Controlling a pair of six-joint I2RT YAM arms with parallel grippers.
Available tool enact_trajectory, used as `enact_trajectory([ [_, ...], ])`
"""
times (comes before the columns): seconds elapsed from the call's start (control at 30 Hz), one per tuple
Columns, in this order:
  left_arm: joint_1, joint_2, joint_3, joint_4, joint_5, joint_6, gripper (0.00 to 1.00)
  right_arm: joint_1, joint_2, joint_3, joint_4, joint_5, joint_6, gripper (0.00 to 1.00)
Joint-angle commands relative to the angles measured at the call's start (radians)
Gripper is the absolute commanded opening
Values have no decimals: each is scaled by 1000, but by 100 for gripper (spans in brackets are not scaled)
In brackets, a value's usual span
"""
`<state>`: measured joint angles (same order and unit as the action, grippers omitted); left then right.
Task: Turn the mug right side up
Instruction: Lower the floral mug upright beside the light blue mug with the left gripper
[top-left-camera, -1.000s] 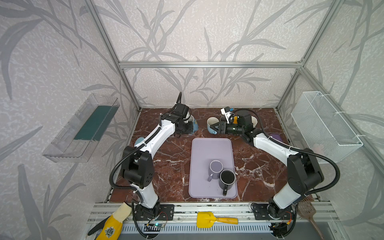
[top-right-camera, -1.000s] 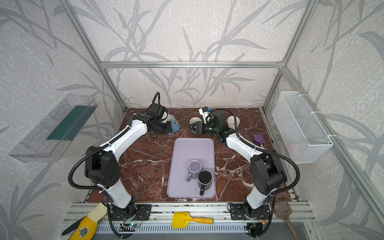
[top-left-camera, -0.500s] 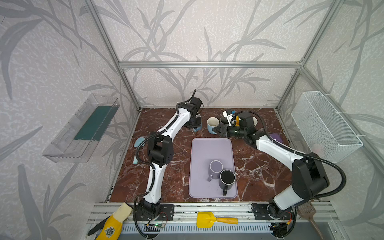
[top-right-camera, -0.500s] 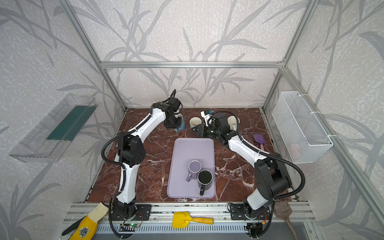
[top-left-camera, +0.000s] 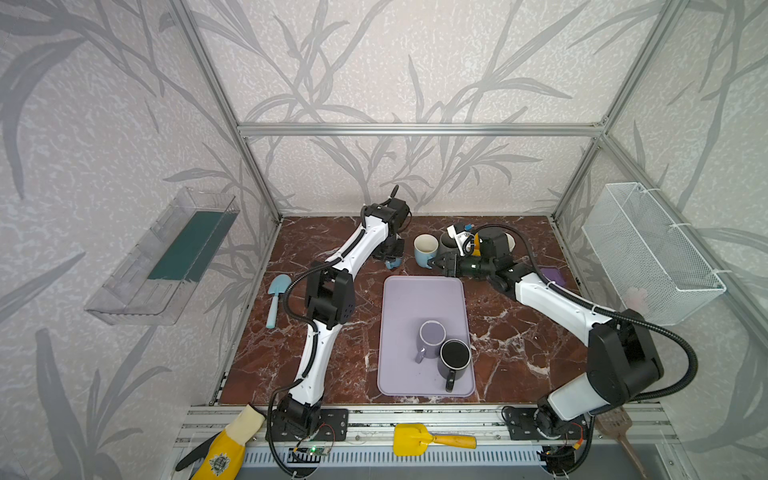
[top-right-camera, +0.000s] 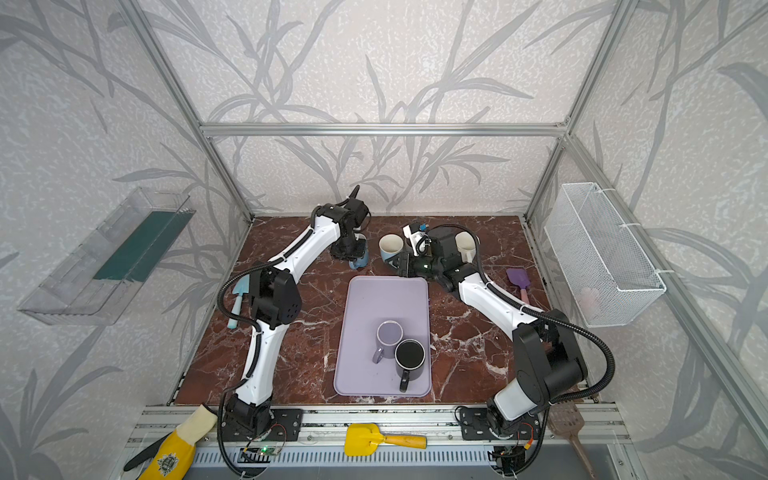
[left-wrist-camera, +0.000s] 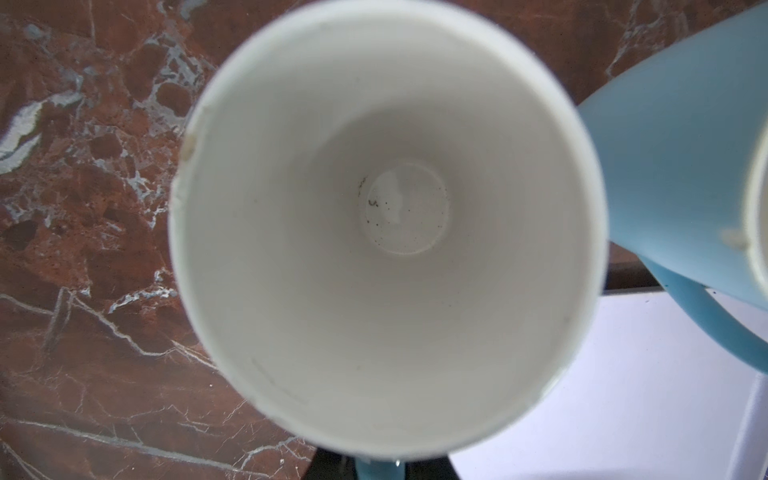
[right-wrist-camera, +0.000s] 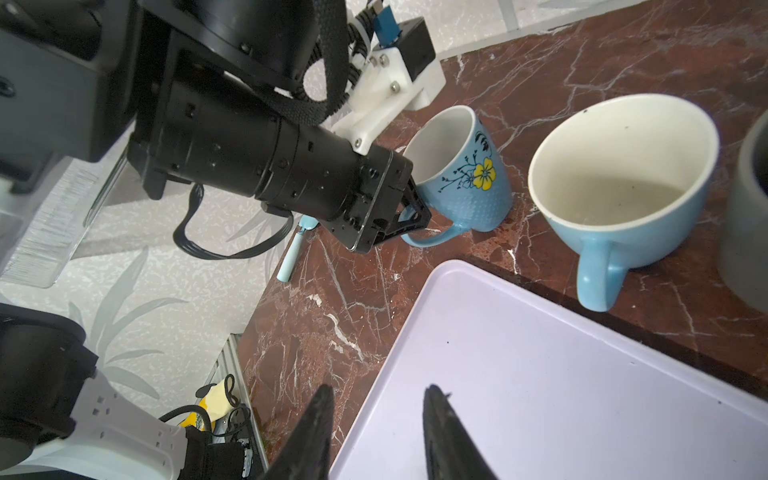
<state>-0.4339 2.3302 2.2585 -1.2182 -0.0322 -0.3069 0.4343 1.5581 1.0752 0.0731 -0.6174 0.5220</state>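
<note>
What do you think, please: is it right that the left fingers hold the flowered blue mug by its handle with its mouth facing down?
Not quite. The left fingers do hold the flowered blue mug by its handle, but its mouth faces up; the right wrist view shows its white inside.

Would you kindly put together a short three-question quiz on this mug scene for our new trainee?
1. True or false: the left gripper is shut on the flowered blue mug.
2. How many mugs stand on the lavender tray? A) one B) two C) four
3. Fill in: the right gripper is ___ and holds nothing.
Key: 1 true; 2 B, the lilac mug and the black mug; 3 open.
</note>
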Motion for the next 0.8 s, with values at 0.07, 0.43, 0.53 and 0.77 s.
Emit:
enact_trajectory([
  [0.07, -11, 15, 53, -19, -43, -5, 0, -2, -33, -10, -15, 5, -19, 38],
  [0.43, -32, 71, 132, -54, -82, -22, 0, -2, -47, -17, -40, 21, -39, 37],
  [0.53, -41, 85, 155, -68, -105, -26, 0, -2, -54, -25, -39, 25, -40, 37],
  [0.77, -51, 107, 193, -83, -107, -40, 0, -3, -63, -20, -63, 28, -58, 37],
])
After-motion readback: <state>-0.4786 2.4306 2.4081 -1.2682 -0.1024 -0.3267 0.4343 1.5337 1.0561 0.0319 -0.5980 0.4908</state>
